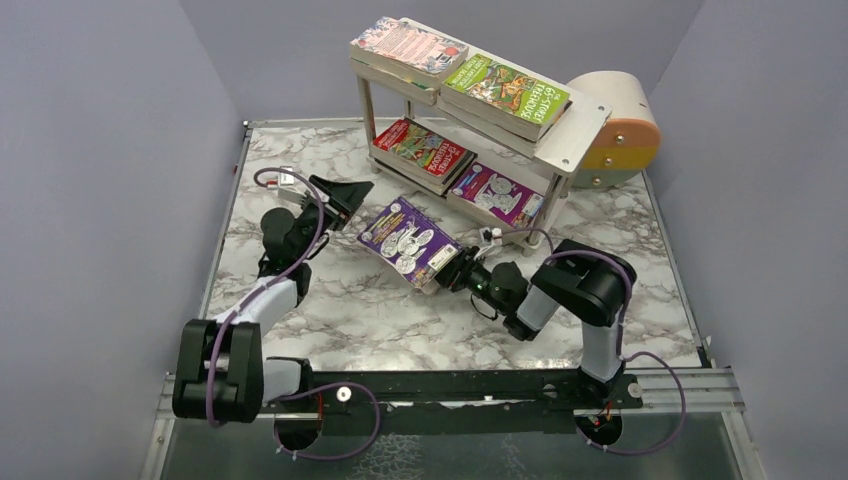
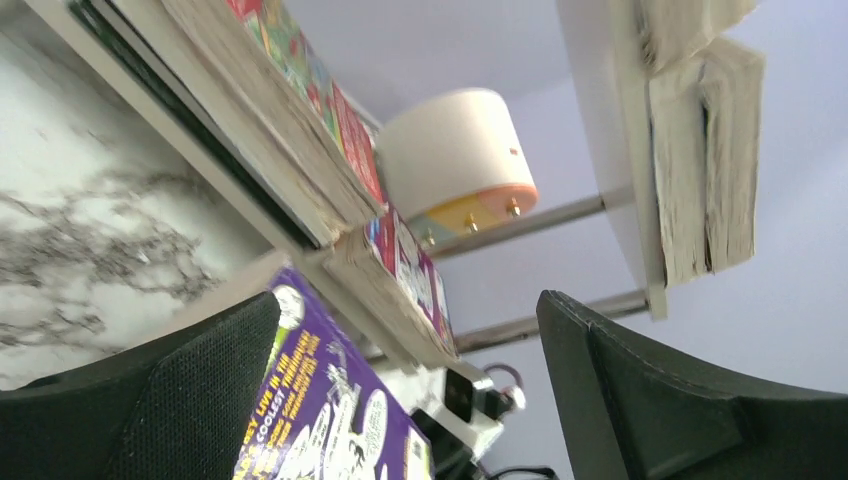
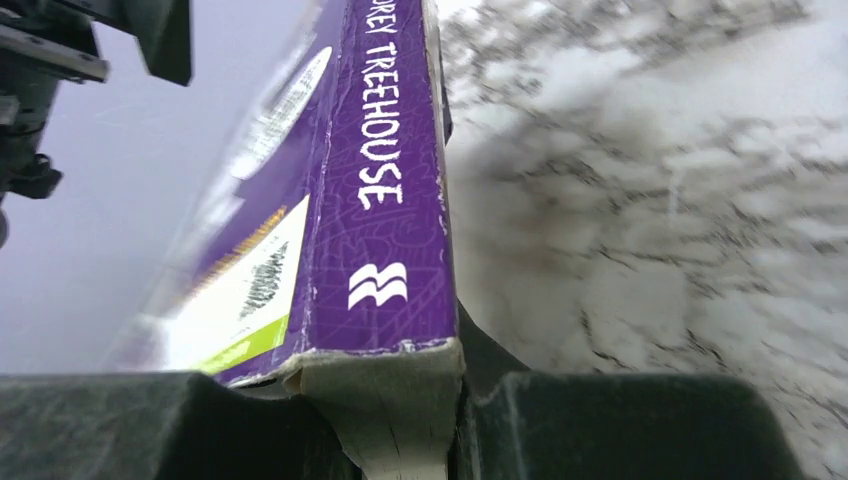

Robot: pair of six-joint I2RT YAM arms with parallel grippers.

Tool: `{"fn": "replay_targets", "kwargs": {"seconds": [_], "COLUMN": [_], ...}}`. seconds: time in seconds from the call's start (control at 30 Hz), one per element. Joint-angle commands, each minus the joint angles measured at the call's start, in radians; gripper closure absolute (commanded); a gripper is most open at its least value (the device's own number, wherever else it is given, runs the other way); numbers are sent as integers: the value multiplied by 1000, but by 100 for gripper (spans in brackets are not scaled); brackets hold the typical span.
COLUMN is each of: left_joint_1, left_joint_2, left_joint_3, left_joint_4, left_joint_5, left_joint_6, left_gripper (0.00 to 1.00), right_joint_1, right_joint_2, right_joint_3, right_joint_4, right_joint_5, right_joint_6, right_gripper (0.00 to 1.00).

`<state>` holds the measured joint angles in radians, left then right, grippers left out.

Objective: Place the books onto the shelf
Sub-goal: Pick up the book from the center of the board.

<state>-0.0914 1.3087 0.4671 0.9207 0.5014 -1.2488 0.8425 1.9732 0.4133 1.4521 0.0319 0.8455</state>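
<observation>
The right hand (image 1: 458, 270) is clenched on the lower right corner of a purple Treehouse book (image 1: 408, 240). In the right wrist view the spine end of this book is seen pinched between the two dark fingers (image 3: 150, 425), with the white lettering "TREEHOUSE" running up the purple spine. The book is found at the centre of the overhead frame, cover up and turned at an angle, just in front of the shelf (image 1: 575, 135). Whether its far end rests on the marbled tabletop (image 1: 350, 300) cannot be told.

The left hand (image 1: 352, 198) is released, with its jaws spread wide, and is held to the left of the purple book, apart from it. In the left wrist view the book's cover is seen low between the open fingers (image 2: 190, 400).

On the shelf, at the upper centre of the frame, more than four books are already laid flat, some stacked on others, among them a pink-patterned book (image 1: 410, 45) and a green Treehouse book (image 1: 505, 92) on the top board, a red book (image 1: 425, 150) and a purple-and-white book (image 1: 497, 192) on the lower board. A round beige-and-orange box (image 1: 620, 130) is seen at the right of the shelf.
</observation>
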Motion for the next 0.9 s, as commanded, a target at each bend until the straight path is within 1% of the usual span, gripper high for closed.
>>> {"fn": "replay_targets", "kwargs": {"seconds": [0.0, 0.07, 0.2, 0.33, 0.43, 0.57, 0.67, 0.77, 0.87], "left_joint_1": [37, 56, 75, 88, 113, 135, 137, 138, 141], "left_joint_2": [-158, -168, -134, -62, -26, -30, -37, -47, -90], "left_joint_3": [24, 35, 82, 174, 237, 292, 321, 309, 252], "left_joint_4": [-266, -285, -284, -284, -278, -252, -252, -252, -253], "left_joint_5": [-163, -160, -105, 46, 163, 247, 308, 336, 287], "left_joint_6": [147, 139, 134, 148, 144, 180, 224, 225, 230], "left_gripper": [1, 1, 1, 1, 1, 3, 9, 13, 17], "right_joint_1": [0, -1, 0, -2, -2, -11, -32, -53, -77], "right_joint_2": [-138, -205, -319, -421, -496, -571, -617, -655, -696], "right_joint_3": [-7, -6, -23, -10, 19, 23, 16, 24, 28], "right_joint_4": [162, 66, -39, -183, -337, -482, -544, -619, -662], "right_joint_5": [-62, -61, -57, -84, -110, -126, -163, -196, -203], "right_joint_6": [-55, -72, -96, -102, -125, -152, -133, -85, -19], "right_gripper": [98, 98, 98, 98, 98, 98, 98, 98, 99]}}
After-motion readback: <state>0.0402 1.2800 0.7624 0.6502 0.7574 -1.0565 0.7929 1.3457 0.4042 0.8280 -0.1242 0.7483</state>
